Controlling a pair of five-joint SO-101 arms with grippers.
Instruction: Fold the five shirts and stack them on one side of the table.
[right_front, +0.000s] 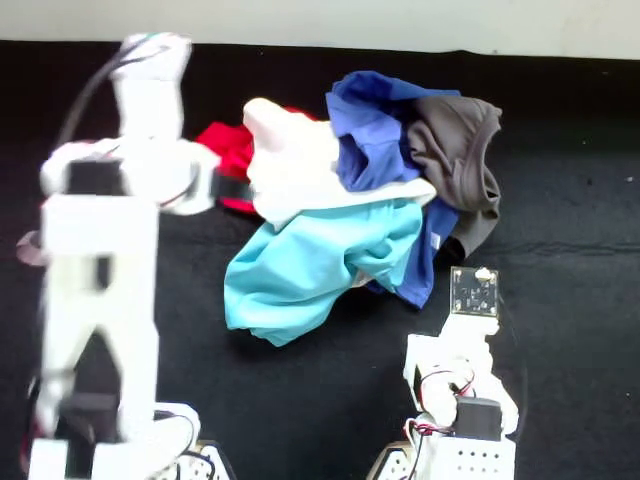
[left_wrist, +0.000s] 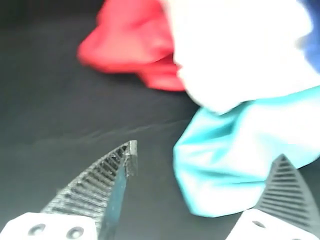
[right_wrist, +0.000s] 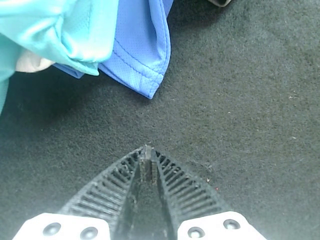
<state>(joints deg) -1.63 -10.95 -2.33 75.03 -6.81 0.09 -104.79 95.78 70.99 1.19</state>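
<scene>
Starting out: five shirts (right_front: 340, 190) heaped unfolded, centre of high view.
Left gripper (left_wrist: 205, 161) spread wide at teal shirt (left_wrist: 240, 150) edge; right gripper (right_wrist: 146, 155) pinched closed, empty, over bare table (right_wrist: 240, 100). Next, probably: pull one shirt free, flatten.

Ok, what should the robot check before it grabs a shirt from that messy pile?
1. All five shirts there: ok. Crumpled red cloth shirt, white cloth shirt, blue mesh shirt, grey cloth shirt, turquoise shiny shirt.
2. Shirts lying apart: not ok, heaped and overlapping.
3. Left hand open: ok, facing the turquoise shirt's edge.
4. Right hand open: not ok, shut over the black felt table, near the blue shirt's corner.
5. Any shirt folded: not ok.
</scene>
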